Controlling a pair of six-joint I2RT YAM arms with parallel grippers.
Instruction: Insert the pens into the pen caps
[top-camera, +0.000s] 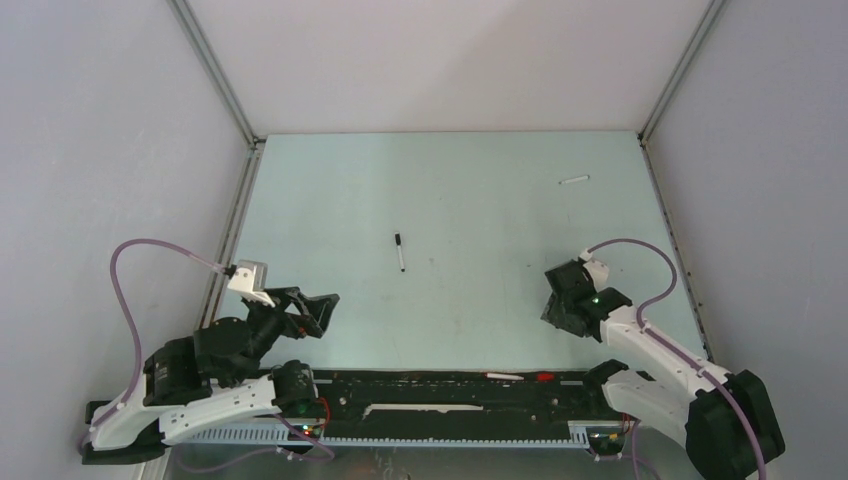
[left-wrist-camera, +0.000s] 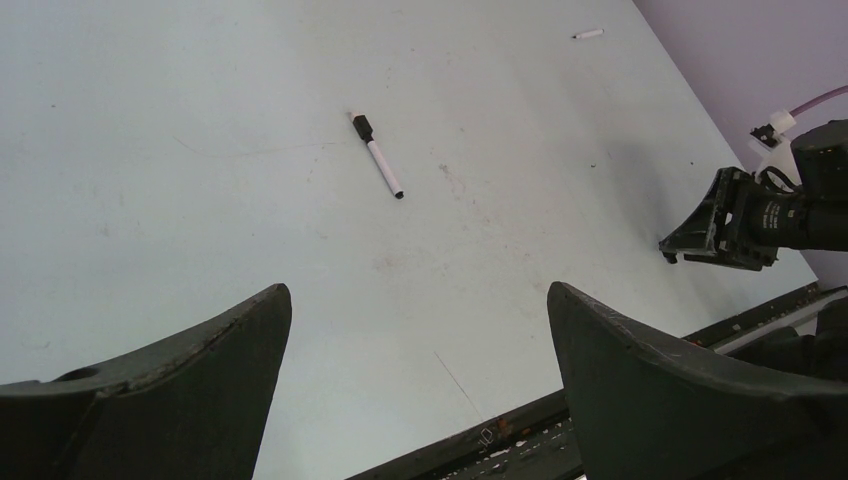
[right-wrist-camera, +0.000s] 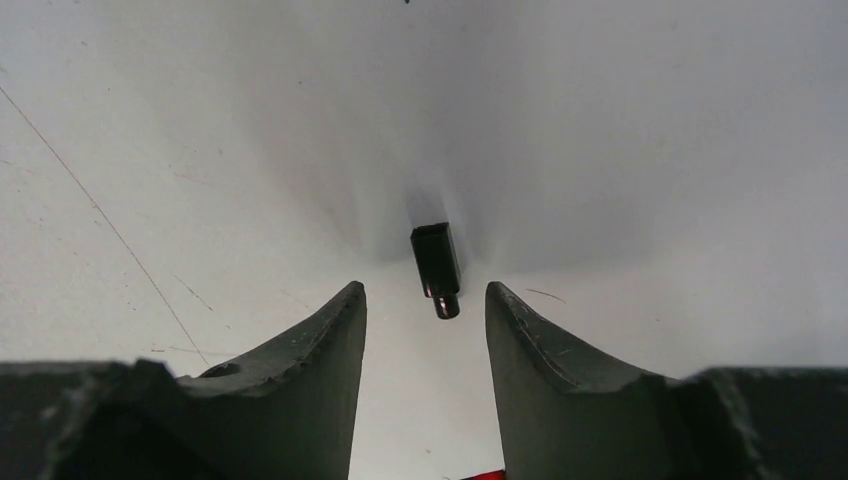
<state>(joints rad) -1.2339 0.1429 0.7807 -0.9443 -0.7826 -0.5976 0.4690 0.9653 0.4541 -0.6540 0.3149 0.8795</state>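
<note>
A white pen (top-camera: 401, 255) with a black cap on its far end lies mid-table; it also shows in the left wrist view (left-wrist-camera: 379, 160). A bare white pen (top-camera: 573, 180) lies at the far right, also seen in the left wrist view (left-wrist-camera: 588, 34). A loose black pen cap (right-wrist-camera: 436, 268) lies on the table just ahead of and between my right fingertips, untouched. My right gripper (right-wrist-camera: 425, 290) is open and low over the table (top-camera: 555, 300); it hides the loose cap in the top view. My left gripper (left-wrist-camera: 418, 290) is open and empty at the near left (top-camera: 318, 312).
A black rail (top-camera: 440, 385) runs along the table's near edge between the arm bases, with a white strip (top-camera: 503, 376) and a red bit (top-camera: 545, 377) on it. Grey walls close the table on the left, right and back. Purple cables loop over both arms.
</note>
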